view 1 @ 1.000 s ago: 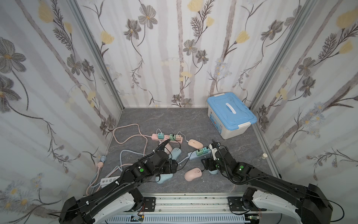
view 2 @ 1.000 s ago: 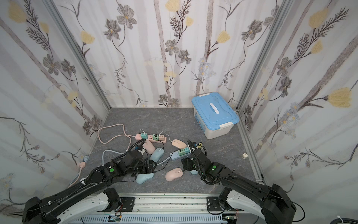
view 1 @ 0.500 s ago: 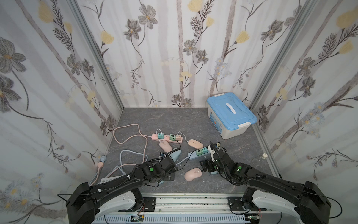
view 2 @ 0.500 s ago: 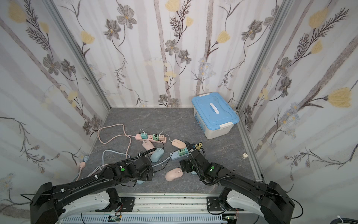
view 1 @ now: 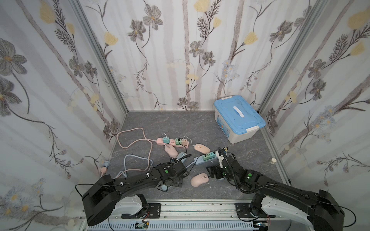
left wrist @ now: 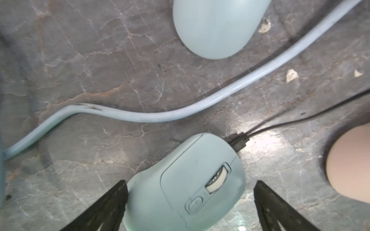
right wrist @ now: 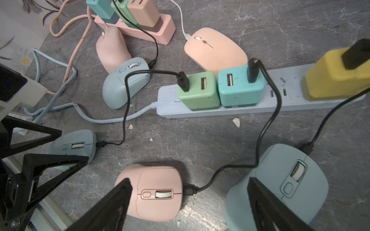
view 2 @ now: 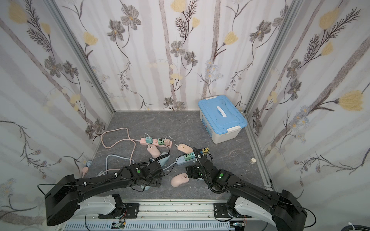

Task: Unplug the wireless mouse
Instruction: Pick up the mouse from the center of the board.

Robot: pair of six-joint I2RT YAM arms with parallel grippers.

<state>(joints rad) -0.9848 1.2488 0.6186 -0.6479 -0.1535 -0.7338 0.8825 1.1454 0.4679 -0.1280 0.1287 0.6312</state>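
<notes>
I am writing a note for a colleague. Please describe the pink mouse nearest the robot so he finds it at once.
Find the blue power strip in the middle of the floor. On its robot side lies a pink mouse, between one blue mouse and another. It is the only pink one with a black cable; the pink mice by the pink power strip have white cables.

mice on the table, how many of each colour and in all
light blue mice: 3
pink mice: 2
peach mouse: 1
total: 6
</notes>
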